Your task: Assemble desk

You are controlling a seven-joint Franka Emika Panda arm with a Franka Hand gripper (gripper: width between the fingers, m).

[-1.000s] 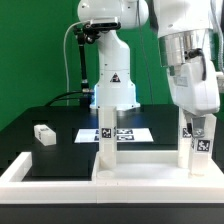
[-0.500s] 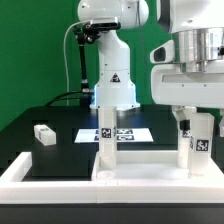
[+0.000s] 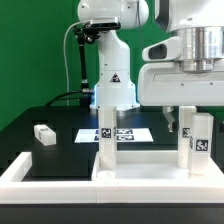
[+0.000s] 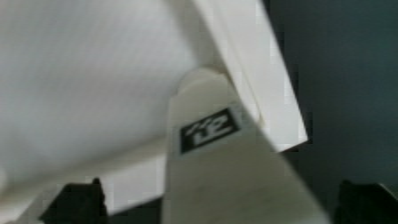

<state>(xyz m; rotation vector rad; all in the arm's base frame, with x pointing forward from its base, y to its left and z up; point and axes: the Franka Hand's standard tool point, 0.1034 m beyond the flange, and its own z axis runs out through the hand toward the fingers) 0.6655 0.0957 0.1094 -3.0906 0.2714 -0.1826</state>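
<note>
Since half a second ago the gripper (image 3: 190, 120) has spread and shifted toward the exterior view's left; one of its fingers (image 3: 172, 119) now stands clear of the right leg block (image 3: 197, 152), which stays upright on the tabletop panel (image 3: 140, 172); in the wrist view both fingertips (image 4: 80, 198) sit wide apart either side of that leg, holding nothing; a second leg block (image 3: 106, 145) stands upright further left on the panel; a third leg block (image 3: 43, 133) lies loose on the black table (image 3: 62, 118); each standing leg bears a black-and-white tag (image 4: 210, 126), pattern only; the triangle label (image 3: 113, 77) on the arm's base is too small to read.
</note>
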